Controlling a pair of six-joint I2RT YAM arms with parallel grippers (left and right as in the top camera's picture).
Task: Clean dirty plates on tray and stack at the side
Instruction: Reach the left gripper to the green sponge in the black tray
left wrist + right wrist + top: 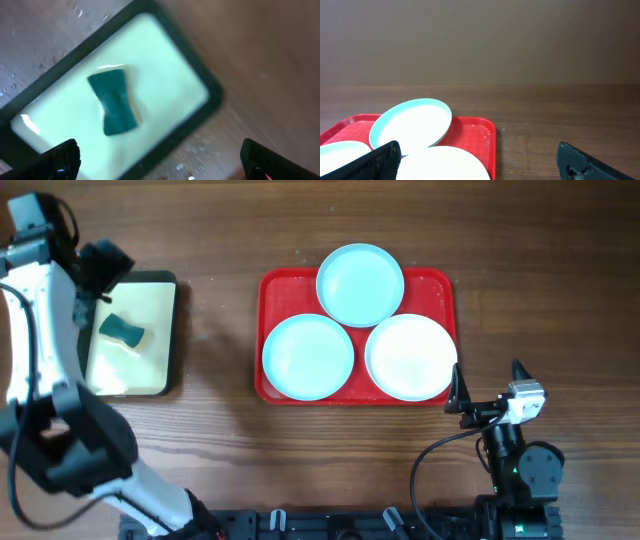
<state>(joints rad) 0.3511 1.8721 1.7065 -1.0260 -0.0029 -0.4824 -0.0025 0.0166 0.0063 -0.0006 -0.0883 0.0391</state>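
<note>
The red tray [276,285] lies mid-table with three plates on it. One pale blue plate [360,284] is at the back, another pale blue plate [308,356] at the front left, and the white plate [411,356] at the front right. My left gripper [102,275] is open above the cream pan [160,300], over a green sponge [122,331]. The sponge [113,101] shows in the left wrist view, ahead of the fingers [160,160]. My right gripper [487,392] is open and empty, just right of the tray's front right corner. The right wrist view shows the white plate [445,165], the back plate [412,127] and the tray [482,137].
The black-rimmed cream pan [165,75] sits at the far left of the wooden table. Water droplets [182,167] lie on the wood beside the pan.
</note>
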